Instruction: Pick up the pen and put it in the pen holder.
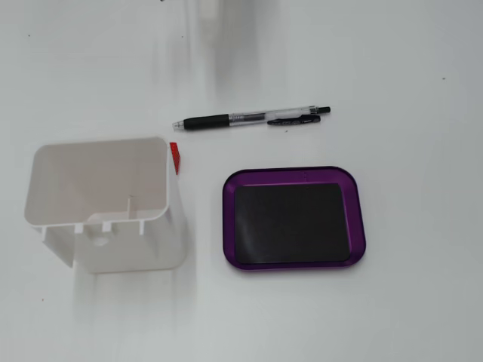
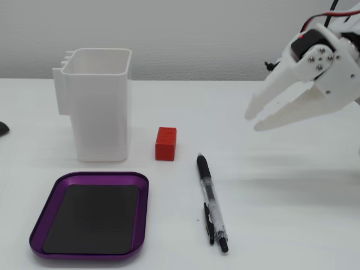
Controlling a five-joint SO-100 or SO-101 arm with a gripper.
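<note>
Pen (image 1: 249, 119) (image 2: 211, 201): clear barrel, black grip, flat on table. Holder (image 1: 98, 200) (image 2: 99, 109): white, upright, apparently empty, at pen's 8 o'clock from above.

A white plastic robot arm (image 2: 329, 62) was seen at the right edge of a fixed view, its shell matte and angular. A white two-finger gripper (image 2: 252, 122) was formed by two long, flat, tapering fingers (image 2: 275, 95) with pointed tips. A dark servo block (image 2: 306, 48) was set into the wrist housing, and a small red light was visible on it. Several small dark screws (image 2: 322, 56) were ringed around a round plate. Red and black cables (image 2: 326, 12) were routed above the housing.
</note>
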